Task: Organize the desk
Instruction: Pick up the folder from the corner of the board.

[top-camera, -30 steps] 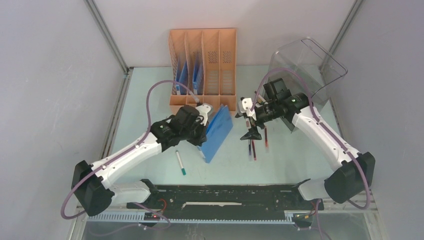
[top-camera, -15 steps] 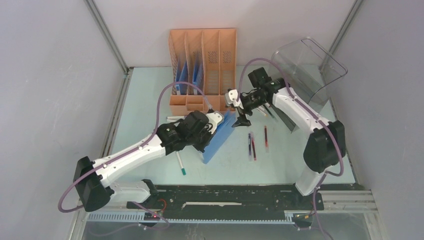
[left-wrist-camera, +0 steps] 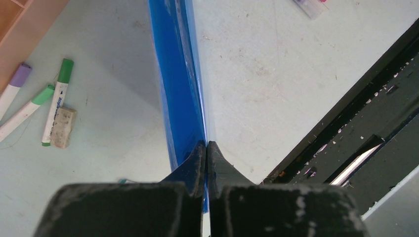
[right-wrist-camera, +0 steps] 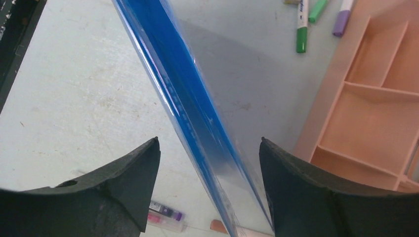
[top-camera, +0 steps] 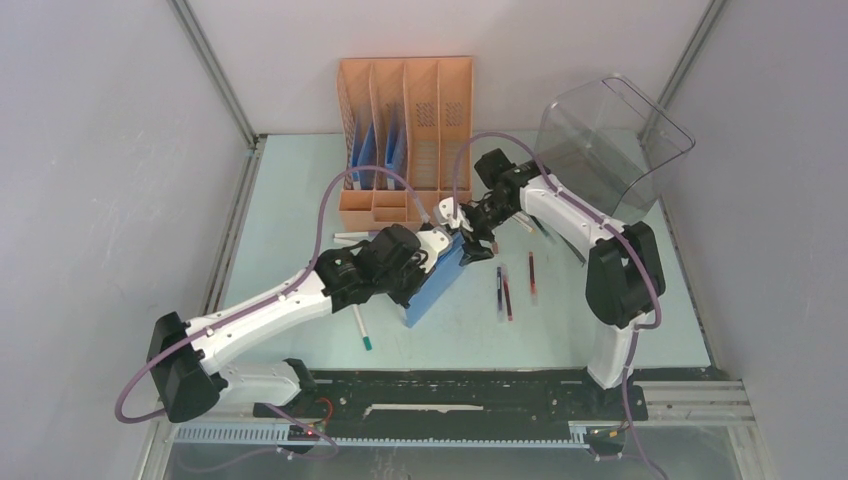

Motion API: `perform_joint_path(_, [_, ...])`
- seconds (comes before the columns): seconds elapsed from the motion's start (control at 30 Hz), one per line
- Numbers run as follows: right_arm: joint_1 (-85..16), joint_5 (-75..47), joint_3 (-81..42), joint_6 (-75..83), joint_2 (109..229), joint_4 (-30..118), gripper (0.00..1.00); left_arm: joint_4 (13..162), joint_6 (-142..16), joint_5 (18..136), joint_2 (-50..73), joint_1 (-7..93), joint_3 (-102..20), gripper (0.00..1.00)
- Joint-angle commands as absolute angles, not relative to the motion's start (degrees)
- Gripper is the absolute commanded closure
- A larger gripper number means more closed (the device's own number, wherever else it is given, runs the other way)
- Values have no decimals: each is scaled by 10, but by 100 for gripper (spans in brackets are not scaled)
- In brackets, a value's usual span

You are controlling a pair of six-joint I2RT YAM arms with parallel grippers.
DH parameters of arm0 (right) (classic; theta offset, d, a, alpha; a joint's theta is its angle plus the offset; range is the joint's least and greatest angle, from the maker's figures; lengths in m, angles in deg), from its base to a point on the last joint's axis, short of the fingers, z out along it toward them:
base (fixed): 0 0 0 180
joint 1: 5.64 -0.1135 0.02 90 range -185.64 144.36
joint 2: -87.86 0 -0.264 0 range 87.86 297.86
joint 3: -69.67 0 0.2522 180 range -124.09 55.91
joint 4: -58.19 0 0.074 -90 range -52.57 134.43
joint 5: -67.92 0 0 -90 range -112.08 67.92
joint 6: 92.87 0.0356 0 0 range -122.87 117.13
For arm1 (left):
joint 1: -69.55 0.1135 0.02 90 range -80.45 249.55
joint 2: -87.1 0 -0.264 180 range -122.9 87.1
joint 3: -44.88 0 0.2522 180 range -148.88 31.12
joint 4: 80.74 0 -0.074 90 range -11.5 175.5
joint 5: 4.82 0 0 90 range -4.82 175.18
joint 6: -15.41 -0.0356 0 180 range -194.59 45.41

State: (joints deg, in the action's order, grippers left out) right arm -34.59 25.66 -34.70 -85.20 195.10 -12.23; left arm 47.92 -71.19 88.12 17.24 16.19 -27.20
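The pale mint-green desk (top-camera: 285, 215) holds scattered stationery. My left gripper (top-camera: 432, 248) is shut on the edge of a blue folder (top-camera: 432, 285) and holds it up on its edge; in the left wrist view the fingertips (left-wrist-camera: 206, 148) pinch the folder (left-wrist-camera: 178, 74). My right gripper (top-camera: 470, 240) is open just above the folder's far end. In the right wrist view the folder (right-wrist-camera: 197, 113) runs between the spread fingers of that gripper (right-wrist-camera: 209, 143) without touching them.
The orange four-slot rack (top-camera: 405, 130), with blue folders in it, stands at the back. A clear bin (top-camera: 610, 140) lies tipped at back right. Three pens (top-camera: 503, 292) lie right of the folder, a green-tipped marker (top-camera: 361, 327) to its left. Markers and an eraser (left-wrist-camera: 64, 134) lie by the rack. The black rail (top-camera: 450, 390) runs along the front.
My right arm swung left from above the pens to over the folder's far end. My left gripper shifted slightly toward the front with the folder, standing it more on edge.
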Motion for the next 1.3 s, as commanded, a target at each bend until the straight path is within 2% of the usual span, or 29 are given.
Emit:
perform_joint_path(0.0, [-351, 262, -362, -882, 1957, -146, 26, 491, -725, 899, 190, 158, -274, 98])
perform_joint_path(0.2, [-344, 285, -330, -898, 1942, -138, 63, 534, -718, 900, 220, 158, -241, 92])
perform_joint_path(0.43, [-344, 291, -284, -930, 1913, -130, 84, 582, -700, 915, 268, 158, -203, 80])
perform_joint_path(0.67, [-350, 291, -267, -930, 1895, -140, 100, 664, -710, 933, 408, 158, -137, 47])
perform_joint_path(0.87, [-352, 299, -267, -914, 1884, -152, 100, 712, -704, 957, 525, 159, -73, 10])
perform_joint_path(0.97, [-353, 297, -279, -922, 1882, -184, 100, 727, -702, 962, 564, 160, -41, 1])
perform_joint_path(1.27, [-347, 309, -367, -916, 1906, -336, 100, 954, -644, 919, 685, 160, 146, 0])
